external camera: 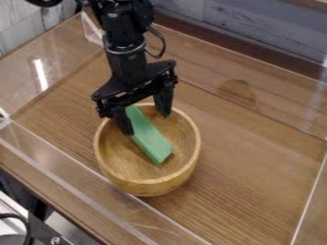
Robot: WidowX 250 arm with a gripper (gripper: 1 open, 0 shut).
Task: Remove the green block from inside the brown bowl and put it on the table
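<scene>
The green block lies slanted inside the brown bowl, its far end propped up toward the bowl's back rim. My gripper points straight down over that far end. It is open, with one black finger on each side of the block's upper end, and I see no contact with the block. The bowl rests on the table near the front left.
Clear acrylic walls run along the table's edges, and the front wall passes close to the bowl. Bare wood tabletop stretches to the right of and behind the bowl.
</scene>
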